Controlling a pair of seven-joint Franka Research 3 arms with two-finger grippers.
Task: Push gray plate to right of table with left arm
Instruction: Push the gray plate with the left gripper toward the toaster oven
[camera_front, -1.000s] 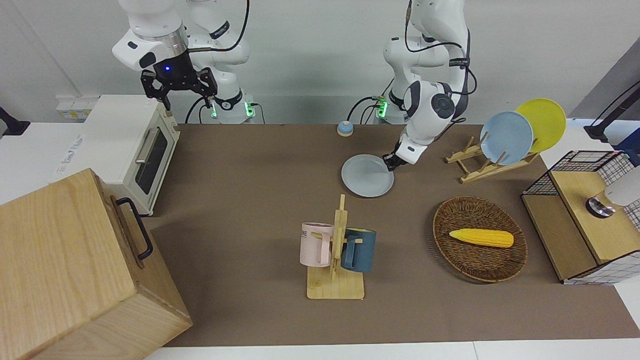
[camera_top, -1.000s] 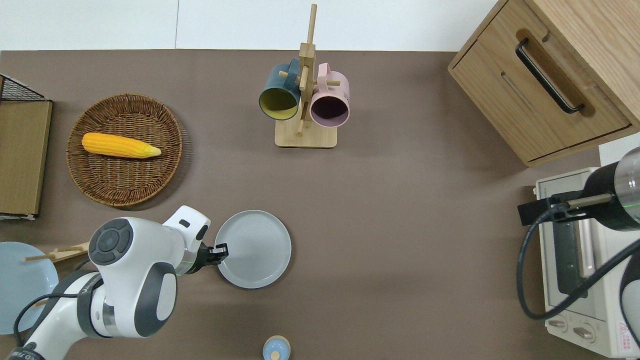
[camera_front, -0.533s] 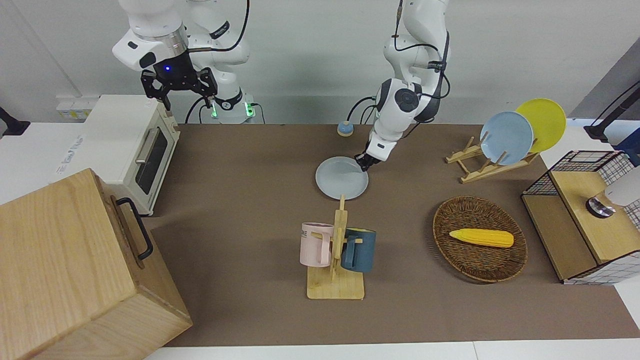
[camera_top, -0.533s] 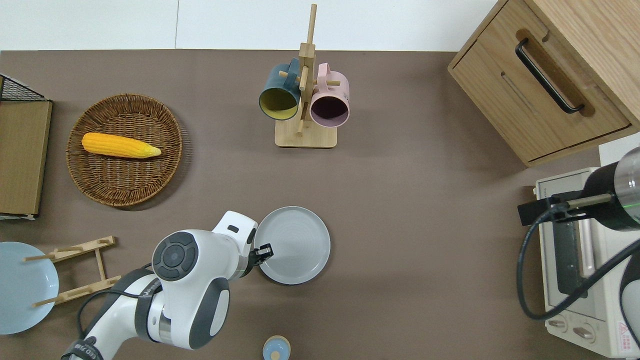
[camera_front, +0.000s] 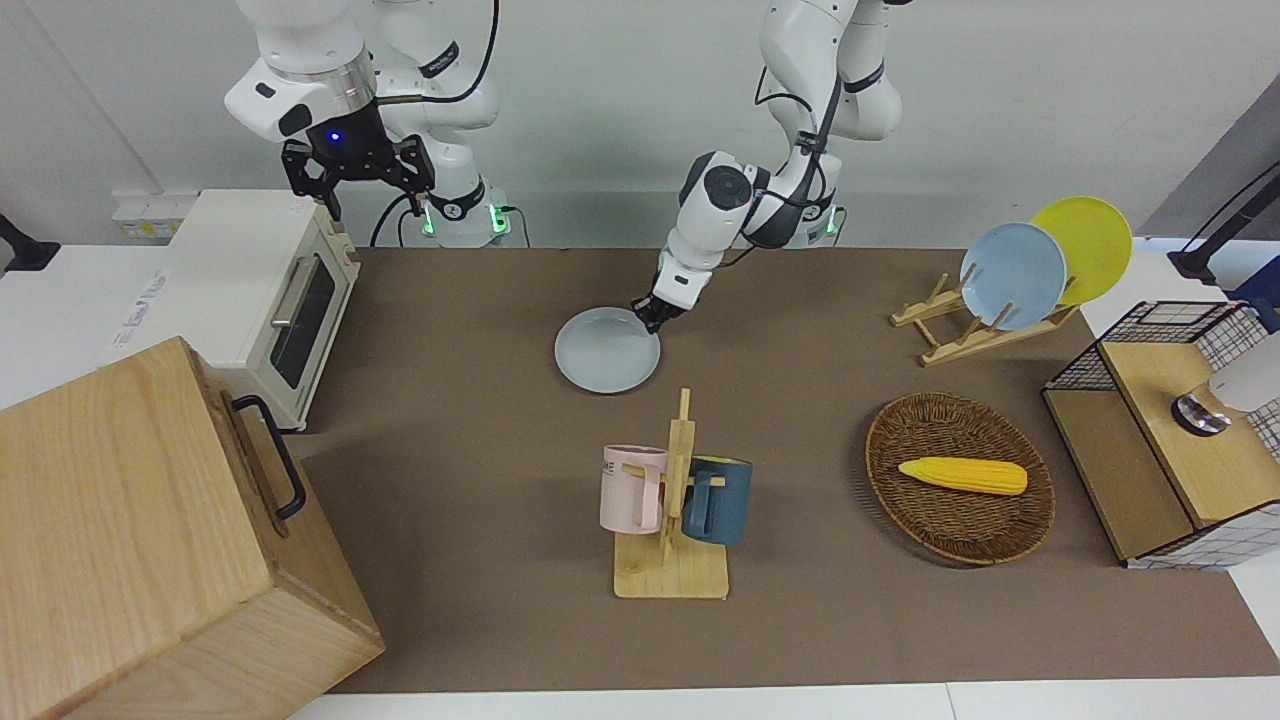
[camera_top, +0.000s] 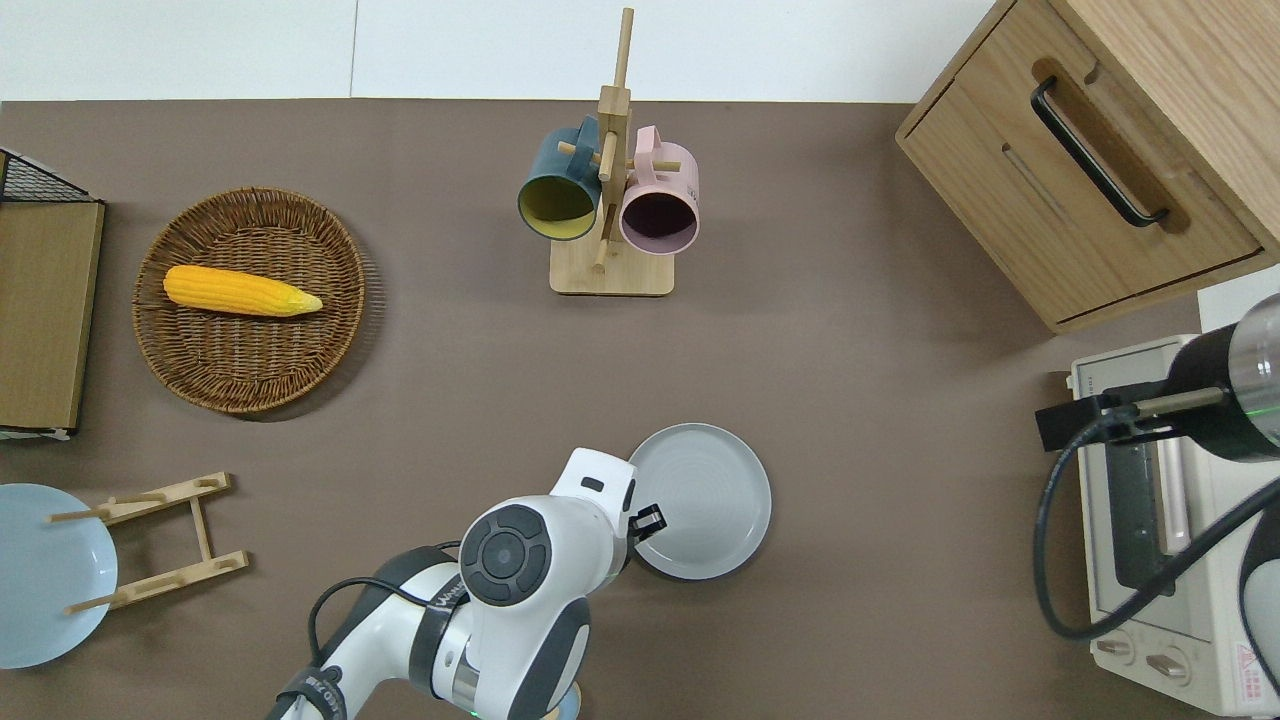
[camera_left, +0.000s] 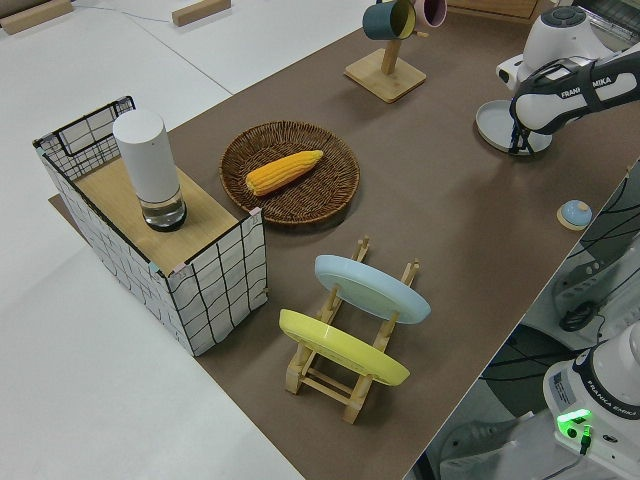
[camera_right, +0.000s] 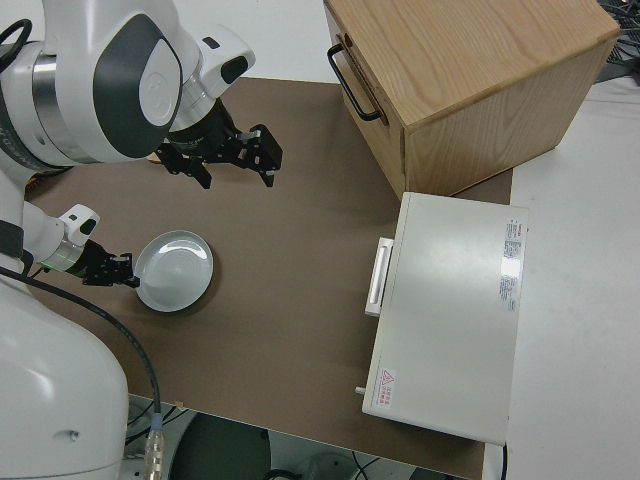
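**Q:** Gray plate (camera_top: 712, 490), item one. Where is it?

**A:** It lies flat on the brown table (camera_top: 880, 400), about midway along, nearer to me than the mug rack (camera_top: 610, 272). A wide stretch of bare mat separates it from the toaster oven (camera_top: 1150, 560) at my right arm's end.

**Q:** Item two, your working hand?

**A:** My left gripper (camera_top: 648, 520) is low at the plate's rim, on the edge that faces my left arm's end. I judge it sits there because a push from that edge sends the plate toward the right arm's end. It is shut, but I cannot tell whether it nips the rim or only leans on it.

**Q:** Item three, the other hand?

**A:** My right gripper (camera_front: 357, 178) is parked with its jaws spread and holds nothing.

**Q:** Progress?

**A:** Partway, by my reckoning. The plate is central and not yet at the right end. The risk is that it pivots off my contact point.
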